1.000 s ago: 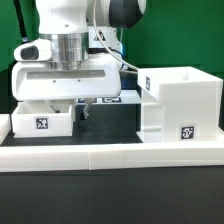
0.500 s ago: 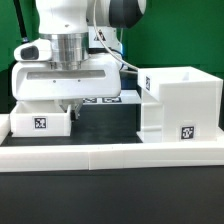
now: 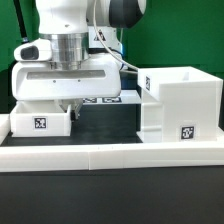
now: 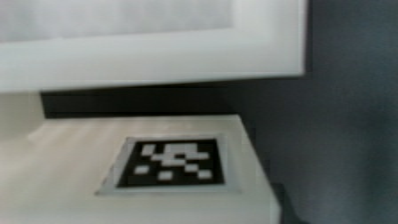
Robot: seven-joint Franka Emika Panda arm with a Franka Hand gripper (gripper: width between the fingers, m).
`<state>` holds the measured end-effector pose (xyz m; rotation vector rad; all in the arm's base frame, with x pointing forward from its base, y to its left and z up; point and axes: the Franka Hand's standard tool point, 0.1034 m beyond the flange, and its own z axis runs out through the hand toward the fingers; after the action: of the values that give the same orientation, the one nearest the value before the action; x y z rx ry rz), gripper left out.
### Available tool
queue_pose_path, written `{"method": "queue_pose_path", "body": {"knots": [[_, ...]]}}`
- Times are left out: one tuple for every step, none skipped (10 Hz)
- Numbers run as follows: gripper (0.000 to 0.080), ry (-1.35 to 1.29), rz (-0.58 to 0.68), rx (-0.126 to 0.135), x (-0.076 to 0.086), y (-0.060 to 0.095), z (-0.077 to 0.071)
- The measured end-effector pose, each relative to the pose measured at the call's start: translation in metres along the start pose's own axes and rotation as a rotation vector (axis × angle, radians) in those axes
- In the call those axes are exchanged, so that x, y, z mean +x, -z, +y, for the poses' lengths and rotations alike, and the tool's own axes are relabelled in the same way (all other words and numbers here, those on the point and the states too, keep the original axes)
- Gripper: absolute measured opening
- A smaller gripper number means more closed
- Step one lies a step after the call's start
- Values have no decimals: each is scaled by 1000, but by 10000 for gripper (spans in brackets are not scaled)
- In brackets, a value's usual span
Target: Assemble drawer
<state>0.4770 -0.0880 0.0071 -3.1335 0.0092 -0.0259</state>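
The small drawer tray (image 3: pixel 40 122), white with a square tag on its front, sits on the dark table at the exterior view's left. My gripper (image 3: pixel 73 108) hangs over its right-hand wall, with the jaws drawn together on that wall. The large boxy housing (image 3: pixel 180 105), open at the top and tagged low on its front, stands at the exterior view's right. A second white part (image 3: pixel 147 84) shows behind the housing's left side. The wrist view shows a tagged white surface (image 4: pixel 173 160) very close, and no fingers.
The long low white border wall (image 3: pixel 110 153) runs along the front. The marker board (image 3: pixel 112 98) lies flat behind my gripper. A strip of dark table (image 3: pixel 105 122) separates the tray from the housing.
The finger that stood out to the right of the tray's wall one second ago has drawn in against it. The hand and housing have kept their places; the tray has shifted slightly left.
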Motion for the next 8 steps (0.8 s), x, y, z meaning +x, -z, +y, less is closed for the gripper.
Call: {"method": "queue_pose_path", "body": {"knots": [[42, 17, -14, 13, 4, 8, -9], [42, 46, -24, 31, 11, 19, -16], [42, 48, -36, 47, 17, 28, -16], [42, 35, -31, 49, 21, 32, -15], [42, 62, -32, 48, 20, 30, -15], [42, 61, -34, 48, 19, 30, -15], [42, 124, -34, 45, 19, 29, -15], [42, 239, -37, 38, 18, 25, -16]]}}
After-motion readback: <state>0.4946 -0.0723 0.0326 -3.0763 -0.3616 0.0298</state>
